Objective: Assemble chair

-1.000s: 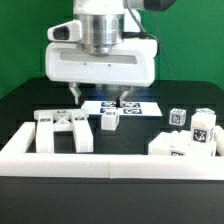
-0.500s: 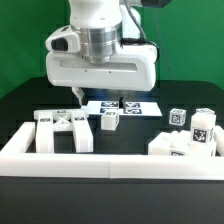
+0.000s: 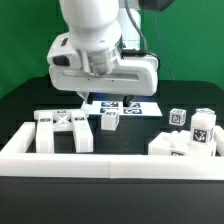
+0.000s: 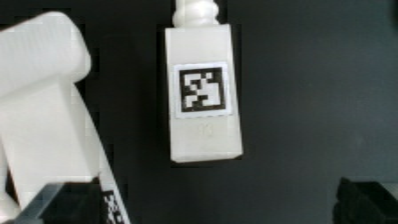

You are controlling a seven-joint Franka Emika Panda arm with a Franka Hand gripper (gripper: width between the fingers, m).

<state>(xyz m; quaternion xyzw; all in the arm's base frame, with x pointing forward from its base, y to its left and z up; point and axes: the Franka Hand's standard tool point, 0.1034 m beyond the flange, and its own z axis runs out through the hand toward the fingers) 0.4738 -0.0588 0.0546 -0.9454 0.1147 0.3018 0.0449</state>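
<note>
The chair parts are white blocks with black-and-white tags. A cross-braced frame [image 3: 63,130] lies at the exterior view's left. A short square post [image 3: 110,121] lies beside it, and it shows in the wrist view [image 4: 205,90] as a long block with one tag. Part of the frame [image 4: 45,110] is next to it there. More parts [image 3: 203,125] are grouped at the exterior view's right. My gripper [image 3: 103,99] hovers just behind the post, open and empty. Its dark fingertips [image 4: 374,203] stand wide apart in the wrist view, and nothing is between them.
The marker board [image 3: 140,106] lies flat on the black table behind the post, under my gripper. A long low white border wall [image 3: 110,166] runs along the front. A small tagged block [image 3: 178,117] and another tagged block [image 3: 180,146] sit at the exterior view's right.
The arm's wrist has turned and shifted a little toward the exterior view's right, staying over the marker board. No part has moved, and the gripper stays open.
</note>
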